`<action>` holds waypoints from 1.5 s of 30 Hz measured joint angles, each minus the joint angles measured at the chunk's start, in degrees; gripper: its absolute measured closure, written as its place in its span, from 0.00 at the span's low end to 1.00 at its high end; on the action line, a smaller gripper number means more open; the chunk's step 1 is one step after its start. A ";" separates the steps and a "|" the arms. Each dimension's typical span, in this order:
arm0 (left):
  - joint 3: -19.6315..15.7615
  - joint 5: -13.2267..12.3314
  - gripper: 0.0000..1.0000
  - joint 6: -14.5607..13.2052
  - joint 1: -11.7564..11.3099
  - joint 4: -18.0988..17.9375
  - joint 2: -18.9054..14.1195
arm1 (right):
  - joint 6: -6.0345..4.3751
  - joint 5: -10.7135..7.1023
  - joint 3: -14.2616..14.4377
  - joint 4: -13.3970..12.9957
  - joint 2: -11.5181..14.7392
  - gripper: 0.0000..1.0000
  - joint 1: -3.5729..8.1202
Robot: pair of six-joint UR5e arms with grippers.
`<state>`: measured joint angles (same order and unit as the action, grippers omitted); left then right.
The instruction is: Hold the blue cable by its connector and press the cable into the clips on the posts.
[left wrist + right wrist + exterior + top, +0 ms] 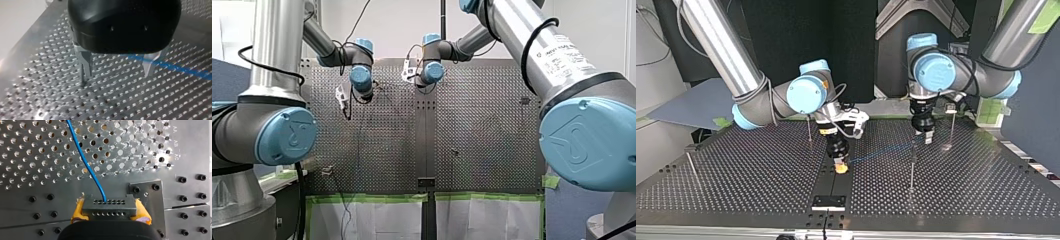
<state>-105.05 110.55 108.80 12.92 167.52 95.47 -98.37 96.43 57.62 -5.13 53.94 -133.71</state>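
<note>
A white wall stood behind the perforated table. In the front view, green tape secured white sheeting along the table's near edge. A dark blue partition stood at that view's left.

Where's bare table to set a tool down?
Top view: bare at left, between the edge post and my right gripper; bare at right, past the near post. Crowded: centre, where the cable runs to my left gripper.
</note>
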 joint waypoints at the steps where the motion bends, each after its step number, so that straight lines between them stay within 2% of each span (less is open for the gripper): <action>1: -0.49 0.41 0.00 0.61 0.60 0.58 -0.40 | 0.00 0.00 0.00 0.00 0.00 1.00 0.00; 8: -1.88 1.44 0.00 2.14 2.69 3.66 -4.03 | -0.05 0.00 0.00 0.03 0.00 1.00 0.04; 16: -1.97 0.47 0.00 1.05 4.02 2.48 -7.06 | -0.17 0.00 0.00 0.02 -0.02 1.00 -0.07; 28: -1.98 -0.20 0.00 -0.88 4.42 0.35 -7.36 | -0.21 -0.08 0.00 0.19 -0.01 1.00 -0.15; 45: -1.98 -0.16 0.00 -1.23 4.42 -0.17 -7.36 | -0.26 -0.17 0.01 0.28 -0.02 1.00 0.06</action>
<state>-107.03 110.39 107.58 17.34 167.35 88.11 -98.63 96.25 57.63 -4.84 53.92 -133.65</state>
